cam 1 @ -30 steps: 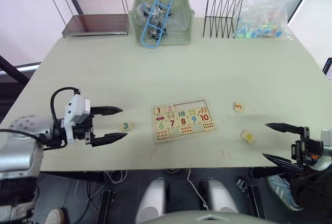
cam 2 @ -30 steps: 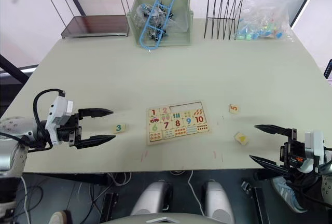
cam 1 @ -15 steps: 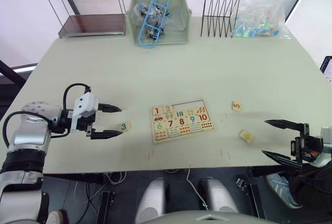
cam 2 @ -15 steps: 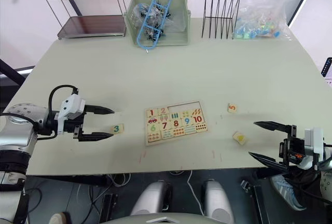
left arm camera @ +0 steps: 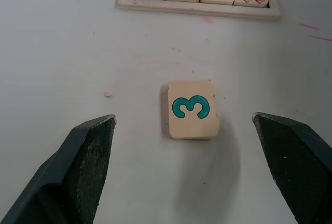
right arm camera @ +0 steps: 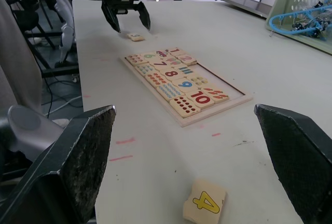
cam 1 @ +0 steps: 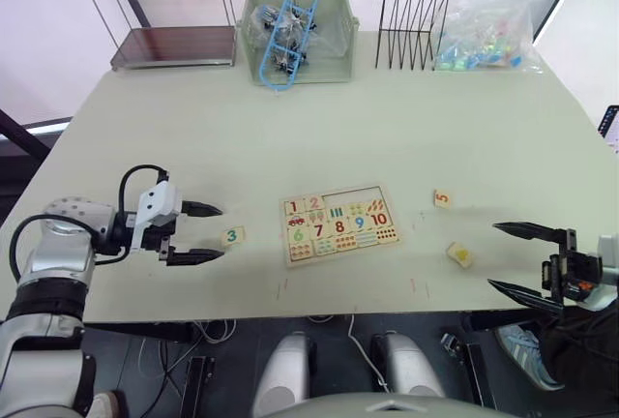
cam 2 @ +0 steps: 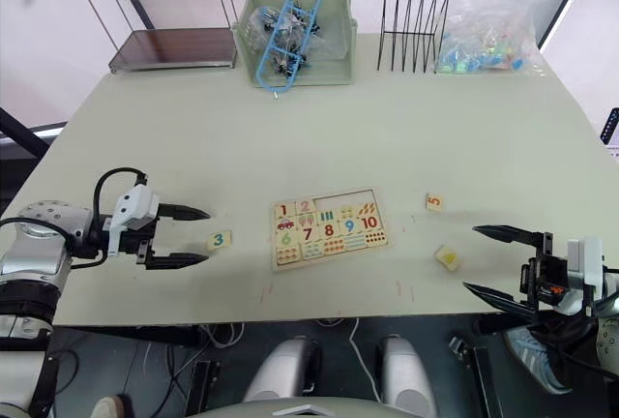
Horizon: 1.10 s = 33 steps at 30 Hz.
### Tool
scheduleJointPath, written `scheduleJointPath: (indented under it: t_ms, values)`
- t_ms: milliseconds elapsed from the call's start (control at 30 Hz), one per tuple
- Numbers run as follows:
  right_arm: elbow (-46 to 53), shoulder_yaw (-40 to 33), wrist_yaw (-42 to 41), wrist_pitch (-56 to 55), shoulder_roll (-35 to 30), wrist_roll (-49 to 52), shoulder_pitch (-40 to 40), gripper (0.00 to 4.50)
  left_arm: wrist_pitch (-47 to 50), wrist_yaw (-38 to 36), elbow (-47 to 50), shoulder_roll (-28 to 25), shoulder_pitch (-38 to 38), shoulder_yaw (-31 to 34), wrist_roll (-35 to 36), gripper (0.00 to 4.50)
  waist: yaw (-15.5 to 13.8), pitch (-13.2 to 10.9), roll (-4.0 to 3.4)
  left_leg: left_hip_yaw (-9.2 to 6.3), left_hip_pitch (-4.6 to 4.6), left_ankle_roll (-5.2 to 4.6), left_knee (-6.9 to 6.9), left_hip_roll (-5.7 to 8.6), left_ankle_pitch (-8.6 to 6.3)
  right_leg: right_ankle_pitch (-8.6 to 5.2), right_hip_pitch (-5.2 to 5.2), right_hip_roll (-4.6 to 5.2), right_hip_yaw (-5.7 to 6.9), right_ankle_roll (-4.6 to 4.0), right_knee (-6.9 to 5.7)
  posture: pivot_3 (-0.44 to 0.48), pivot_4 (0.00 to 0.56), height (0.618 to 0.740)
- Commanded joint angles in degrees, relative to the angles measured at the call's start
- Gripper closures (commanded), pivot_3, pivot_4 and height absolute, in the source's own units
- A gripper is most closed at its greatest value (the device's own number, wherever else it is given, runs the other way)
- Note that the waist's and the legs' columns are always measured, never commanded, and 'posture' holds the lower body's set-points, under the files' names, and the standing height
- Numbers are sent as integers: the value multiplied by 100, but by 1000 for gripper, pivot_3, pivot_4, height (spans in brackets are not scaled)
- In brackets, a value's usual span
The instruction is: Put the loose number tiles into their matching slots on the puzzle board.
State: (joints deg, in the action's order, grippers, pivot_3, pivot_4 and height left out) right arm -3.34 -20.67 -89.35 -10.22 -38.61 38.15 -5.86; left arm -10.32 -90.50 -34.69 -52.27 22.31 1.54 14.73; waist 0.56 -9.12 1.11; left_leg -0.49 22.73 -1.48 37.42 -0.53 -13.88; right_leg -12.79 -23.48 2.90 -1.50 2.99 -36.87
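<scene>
Left wrist view shows the 3 tile (left arm camera: 191,109) lying flat on the worktop (left arm camera: 62,53), centred in the gap between the left gripper (cam 1: 206,232)'s spread fingers (left arm camera: 83,154) and just ahead of their tips, touching neither. It is a small square of pale wood with a chipped edge, printed with a teal 3. Beyond it lies the puzzle board (cam 1: 339,223), a flat light-wood rectangle with a raised rim; tiles 1 and 2 sit in its top row, and the slots (cam 1: 361,196) beside them are bare wood. The right gripper (cam 1: 527,261) hangs with its pointed black fingers wide apart and empty; the 4 tile (right arm camera: 205,201), yellow digit up, lies just ahead of them, and the 5 tile (cam 1: 443,198) lies farther back on the table than that, right of the board.
</scene>
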Motion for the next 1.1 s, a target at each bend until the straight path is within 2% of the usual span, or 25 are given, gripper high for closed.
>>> scheduleJointPath:
  t_ms: [33,367,400,433,500,567,600,667,967,1100]
  values:
    - [33,-72,37,-42,-50,19,56,0,-17,-83,18,19,-53,31,32,22,1,0,0,0,0,0,0,0,0,0,0,0,0,0,0,0,150,740]
    - [-3,-44,42,-42,-56,-11,114,0,-92,25,-50,182,-124,-26,-60,22,-9,0,0,0,0,0,0,0,0,0,0,1,0,0,-1,0,150,740]
    - [-6,-46,41,-42,-58,-15,115,0,-97,26,-77,194,-112,-33,-69,524,-12,0,0,0,0,0,0,0,0,0,0,1,0,0,-1,0,150,740]
    - [-7,-49,41,-42,-57,-18,116,0,-104,23,-97,204,-103,-39,-77,764,-13,0,0,-1,-1,0,0,0,0,0,0,1,0,0,-1,0,150,740]
    - [-14,-56,39,-46,-56,-24,116,0,-124,21,-133,217,-82,-43,-100,1577,-7,0,0,0,-1,0,0,0,0,0,0,0,0,0,-1,0,150,740]
    - [-24,-63,37,-51,-54,-28,118,0,-144,22,-171,227,-58,-44,-122,2525,-4,0,0,0,-1,0,0,1,0,0,0,0,0,0,-1,0,150,740]
    - [-28,-66,36,-55,-53,-32,119,0,-153,18,-182,229,-52,-44,-129,2737,-2,0,0,0,-1,0,0,1,0,0,0,0,0,0,-1,0,150,740]
    - [-33,-67,38,-61,-47,-39,122,0,-172,5,-205,235,-39,-41,-139,3479,-1,0,0,-1,-1,0,0,1,0,0,0,-1,0,0,-2,0,150,740]
    - [-21,-60,57,-90,-1,-45,115,0,-177,20,-137,126,115,21,-168,3539,1,0,0,0,-1,0,0,1,0,0,0,-1,0,0,-3,0,150,740]
    - [-13,-72,89,-101,8,-49,102,0,317,-4,465,-12,130,69,-39,3539,-1,0,0,-1,-1,0,1,0,0,0,0,-1,0,0,-3,0,150,740]
